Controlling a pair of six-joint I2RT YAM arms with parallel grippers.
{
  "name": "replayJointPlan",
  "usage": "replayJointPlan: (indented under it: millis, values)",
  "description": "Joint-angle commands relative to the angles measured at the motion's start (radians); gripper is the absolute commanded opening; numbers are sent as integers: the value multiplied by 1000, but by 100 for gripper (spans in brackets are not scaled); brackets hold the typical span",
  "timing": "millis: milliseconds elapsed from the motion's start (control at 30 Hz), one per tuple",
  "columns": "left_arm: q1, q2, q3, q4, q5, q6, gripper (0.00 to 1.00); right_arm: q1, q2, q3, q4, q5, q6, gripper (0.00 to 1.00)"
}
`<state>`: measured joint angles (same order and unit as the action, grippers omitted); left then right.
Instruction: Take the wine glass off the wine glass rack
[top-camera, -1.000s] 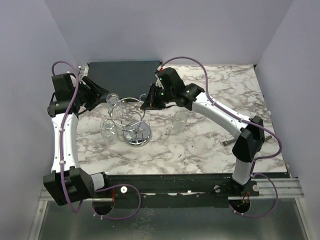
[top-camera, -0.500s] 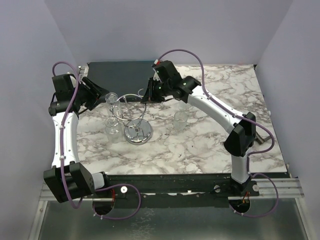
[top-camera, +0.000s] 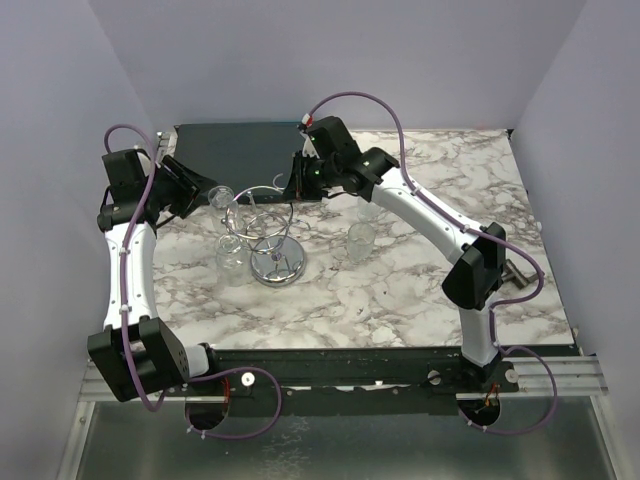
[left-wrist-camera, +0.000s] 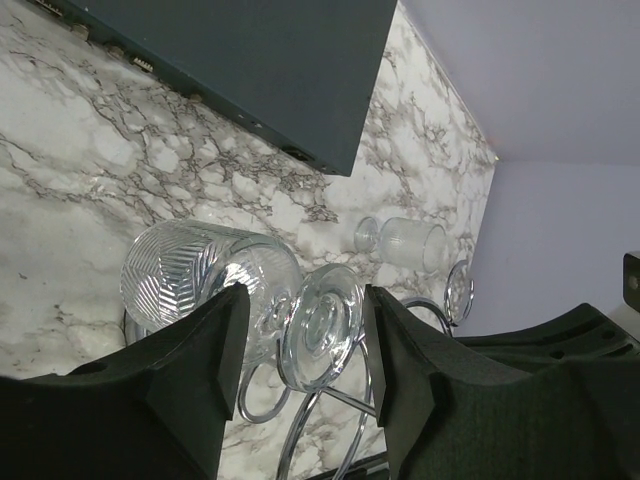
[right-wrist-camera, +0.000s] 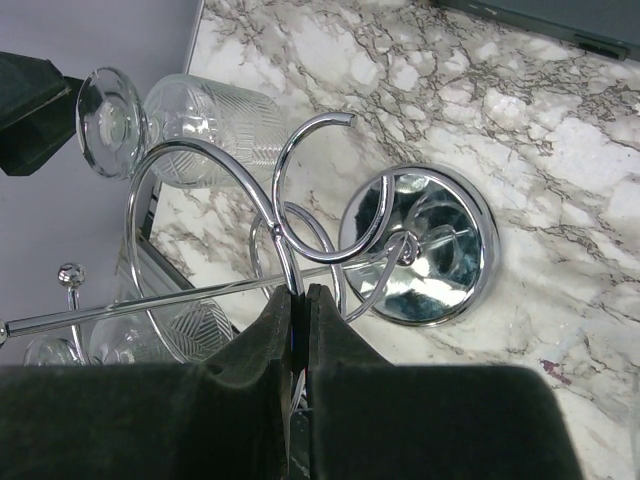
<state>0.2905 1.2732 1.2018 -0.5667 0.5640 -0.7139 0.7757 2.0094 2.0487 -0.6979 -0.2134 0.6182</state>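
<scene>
**Glass on the rack, left claw straddling its foot**

Wine glass (top-camera: 222, 197) hangs tilted from a wire loop on the far-left side of the rack (top-camera: 262, 215). Its ribbed bowl points away from the left claw. The left claw (left-wrist-camera: 305, 292) is spread wide with one finger on either side of the glass's round foot. The left wrist view shows a gap at each finger, so nothing is clamped. The right claw (right-wrist-camera: 297, 292) is pinched together on a loop at the far-right side of the rack, with the thin wire running into the seam between its fingers.

The rack's round base (top-camera: 277, 268) sits on the marble table (top-camera: 400, 300), left of centre and in the near half. A second glass (top-camera: 232, 258) hangs low on the rack's near-left side, just beside the base. A third glass (top-camera: 361, 242) stands upright on the marble to the right of the rack, apart from it.

A dark board (top-camera: 250, 150) lies along the far edge behind the rack, close to both claws. Bare marble runs from the base to the near edge and out toward the near-right corner.
</scene>
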Motion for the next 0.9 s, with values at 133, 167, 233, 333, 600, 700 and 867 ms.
replayJointPlan:
  millis: [133, 167, 233, 333, 600, 700, 867]
  values:
    - [12, 2, -22, 44, 63, -4, 53, -19, 29, 35, 25, 68, -27, 0]
    - [12, 3, -26, 50, 69, -6, 53, -18, 29, 34, 25, 66, -26, 0]
    - [13, 8, -33, 60, 95, -10, 52, -18, 31, 32, 24, 64, -26, 0]
    - [13, 11, -43, 75, 114, -13, 50, -19, 33, 30, 24, 59, -24, 0]
    - [13, 13, -58, 101, 147, -21, 42, -19, 33, 30, 24, 58, -20, 0]
    - [12, 15, -61, 104, 150, -21, 39, -19, 34, 29, 23, 55, -18, 0]
    - [12, 17, -73, 112, 152, -24, 33, -18, 31, 23, 24, 57, -16, 0]
